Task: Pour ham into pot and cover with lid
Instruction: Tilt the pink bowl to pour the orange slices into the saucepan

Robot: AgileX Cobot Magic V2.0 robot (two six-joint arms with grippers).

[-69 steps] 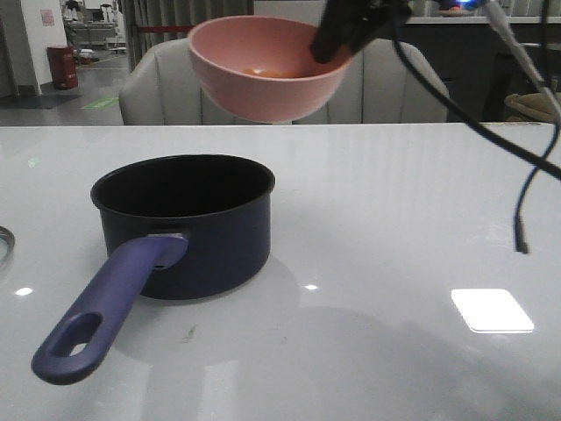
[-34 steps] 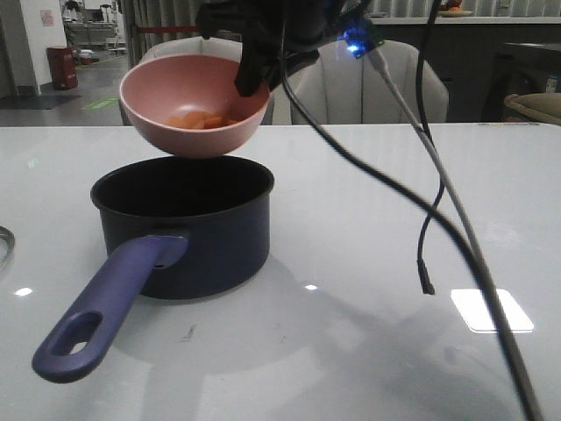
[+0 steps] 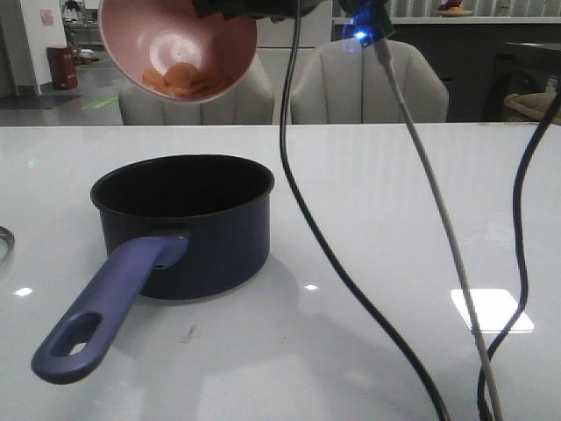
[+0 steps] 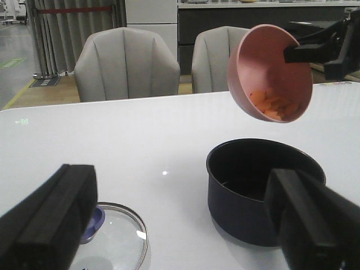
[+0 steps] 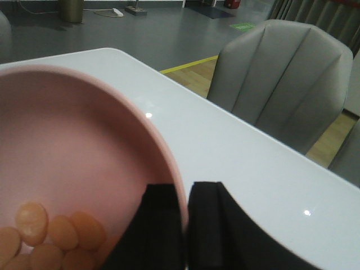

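Observation:
My right gripper (image 5: 185, 225) is shut on the rim of the pink bowl (image 3: 175, 48), one finger inside and one outside. It holds the bowl tilted high above the navy pot (image 3: 184, 224). Orange ham slices (image 3: 180, 79) lie in the bowl's low side; they also show in the right wrist view (image 5: 50, 233) and the left wrist view (image 4: 273, 104). The pot is black inside and looks empty, its purple handle (image 3: 105, 307) pointing to the front left. The glass lid (image 4: 115, 239) with its blue knob lies flat on the table left of the pot. My left gripper (image 4: 180, 225) is open and empty above the table between lid and pot.
Black and grey cables (image 3: 307, 219) hang from the right arm down over the table right of the pot. Grey chairs (image 3: 368, 83) stand behind the table's far edge. The lid's rim (image 3: 4, 246) just shows at the left edge in the front view.
The right gripper has lifted the pink bowl up and to the left and tilted it more steeply; the ham has slid to the bowl's low side. The pot has not moved.

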